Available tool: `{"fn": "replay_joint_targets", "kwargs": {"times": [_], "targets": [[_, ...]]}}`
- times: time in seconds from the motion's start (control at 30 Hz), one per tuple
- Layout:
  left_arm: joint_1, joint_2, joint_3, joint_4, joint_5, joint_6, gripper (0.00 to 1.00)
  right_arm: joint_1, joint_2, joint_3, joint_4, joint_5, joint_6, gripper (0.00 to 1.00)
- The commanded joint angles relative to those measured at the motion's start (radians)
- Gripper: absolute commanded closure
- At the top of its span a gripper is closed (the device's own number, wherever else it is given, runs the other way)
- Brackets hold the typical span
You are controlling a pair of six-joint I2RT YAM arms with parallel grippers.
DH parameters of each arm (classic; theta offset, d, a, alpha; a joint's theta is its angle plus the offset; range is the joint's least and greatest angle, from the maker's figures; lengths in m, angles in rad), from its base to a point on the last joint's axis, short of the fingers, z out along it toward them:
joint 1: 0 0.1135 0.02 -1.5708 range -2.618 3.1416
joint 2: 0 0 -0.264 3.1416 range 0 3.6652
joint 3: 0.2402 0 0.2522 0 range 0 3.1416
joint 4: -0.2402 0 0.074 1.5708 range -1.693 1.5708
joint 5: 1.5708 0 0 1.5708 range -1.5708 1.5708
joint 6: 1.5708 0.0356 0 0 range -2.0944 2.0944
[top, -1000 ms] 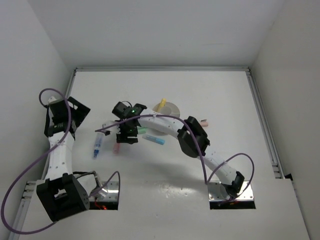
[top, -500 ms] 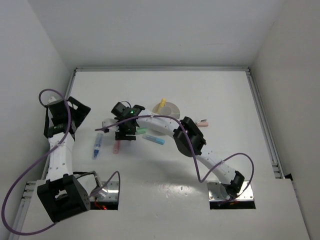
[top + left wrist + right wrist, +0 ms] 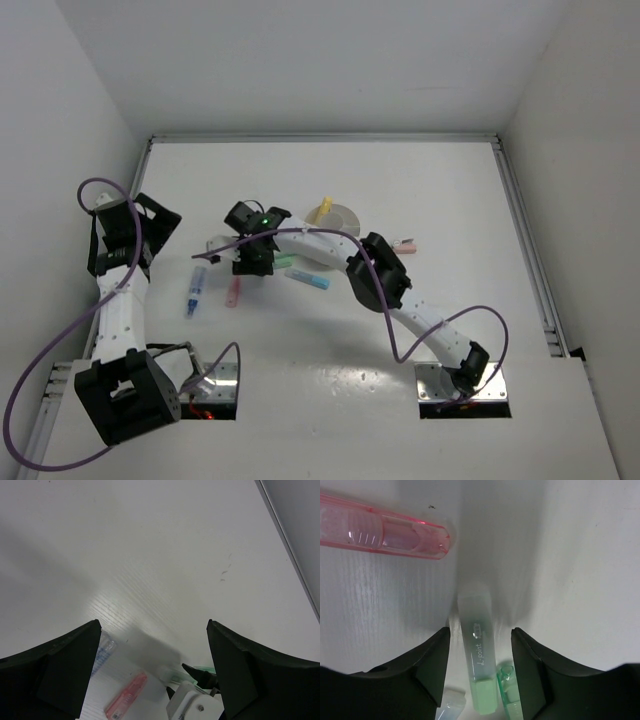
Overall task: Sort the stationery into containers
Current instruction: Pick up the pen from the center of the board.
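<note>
White table (image 3: 400, 330), white walls on three sides.

Containers: you have one round white organiser (image 3: 343, 216) toward the far middle of the table. One yellow marker (image 3: 320, 209) leans out over its left rim, with its free end pointing to the far side. From above you cannot tell which compartment holds it.

Right gripper (image 3: 480, 630): the arm stretches across to the left of the organiser, with the gripper low over the table. The jaws are partly open and straddle a pale green marker (image 3: 479, 665). A gap shows on each side of the barrel, so the fingers (image 3: 427, 667) are not touching it. The marker lies flat on the table with its long axis in line with the fingers. In the top view that axis runs roughly left-right, and the right end pokes out from under the gripper toward the organiser. A second green piece (image 3: 507, 680) lies just beside it; it is too cropped to name.

Loose items, all flat on the table:
- Pink marker (image 3: 233, 292): just near-left of the right gripper, axis near-far.
- Blue marker (image 3: 193, 292): left of the pink marker and about parallel to it.
- Light blue marker (image 3: 308, 279): near-right of the gripper, axis roughly left-right, right end slightly nearer.
- Small pink piece (image 3: 405, 245): right of the organiser and apart from it.

Left gripper (image 3: 153, 625): at the left side of the table, jaws wide and holding nothing, with bare table beyond them.
</note>
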Motion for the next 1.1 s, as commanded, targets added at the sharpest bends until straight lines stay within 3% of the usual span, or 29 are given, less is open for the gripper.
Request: {"fn": "replay_joint_targets", "kwargs": {"times": [0.0,0.07,0.23,0.37,0.53,0.7,0.83,0.87,0.93,1.07], "targets": [[0.01,-0.02,-0.003,0.029,0.016,-0.011,0.07,-0.007,0.038,0.031,-0.062,-0.016,-0.023,0.47],[0.01,-0.02,-0.003,0.029,0.016,-0.011,0.07,-0.007,0.049,0.04,-0.102,-0.039,-0.034,0.47],[0.01,-0.02,-0.003,0.029,0.016,-0.011,0.07,-0.007,0.04,0.005,-0.173,-0.119,-0.068,0.63],[0.01,-0.02,-0.003,0.029,0.016,-0.002,0.07,-0.007,0.004,-0.044,-0.199,-0.179,-0.09,0.66],[0.01,-0.02,-0.003,0.029,0.025,-0.002,0.06,-0.007,-0.02,-0.099,-0.188,-0.188,-0.09,0.69],[0.01,-0.02,-0.003,0.029,0.025,-0.002,0.06,-0.007,-0.01,-0.09,-0.188,-0.165,-0.07,0.82],[0.01,-0.02,-0.003,0.029,0.025,-0.002,0.06,-0.007,-0.069,-0.172,-0.087,-0.199,-0.001,0.96],[0.01,-0.02,-0.003,0.029,0.025,-0.002,0.06,-0.016,-0.098,-0.224,0.004,-0.208,0.022,1.0],[0.01,-0.02,-0.003,0.029,0.025,-0.002,0.06,-0.026,-0.183,-0.263,0.121,-0.208,0.093,1.0],[0.01,-0.02,-0.003,0.029,0.025,-0.002,0.06,-0.035,-0.252,-0.222,0.178,-0.221,0.182,1.0]]}}
